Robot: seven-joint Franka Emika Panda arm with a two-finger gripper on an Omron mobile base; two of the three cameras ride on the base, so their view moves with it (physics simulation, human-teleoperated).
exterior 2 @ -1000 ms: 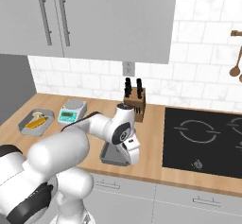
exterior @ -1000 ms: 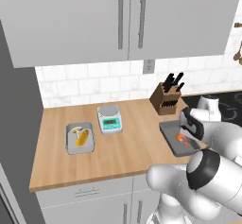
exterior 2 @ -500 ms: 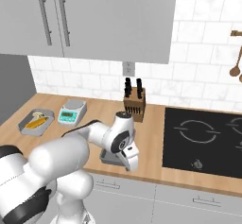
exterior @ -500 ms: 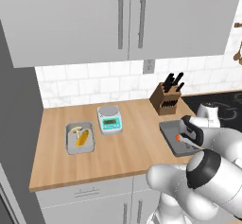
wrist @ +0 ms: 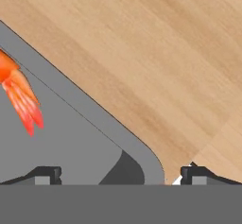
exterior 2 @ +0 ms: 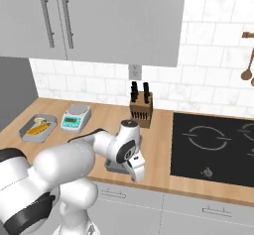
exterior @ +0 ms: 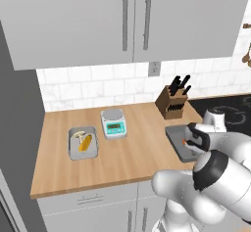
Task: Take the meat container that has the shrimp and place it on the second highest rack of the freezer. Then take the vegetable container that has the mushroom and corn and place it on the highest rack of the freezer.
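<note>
The meat container (exterior: pixel 174 137) is a grey tray on the right part of the wooden counter, with an orange shrimp (wrist: pixel 20 94) inside. My gripper (wrist: pixel 120 175) is open and low over one corner of it, one fingertip inside the tray and the other over the wood, with the rim (wrist: pixel 99 119) between them. From the right base view, my hand (exterior 2: pixel 135 166) covers most of that tray (exterior 2: pixel 113 166). The vegetable container (exterior: pixel 83 143) with the mushroom and corn lies far left on the counter. The freezer racks are out of view.
A kitchen scale (exterior: pixel 113 123) sits between the two containers. A knife block (exterior: pixel 173 101) stands by the wall behind the meat container. The black cooktop (exterior 2: pixel 213 149) lies to the right. A tall dark grey panel (exterior: pixel 17 128) bounds the counter's left end. Cabinets hang overhead.
My hand has come down from above the meat container to its edge. The jaws stayed open. Both containers have stayed put.
</note>
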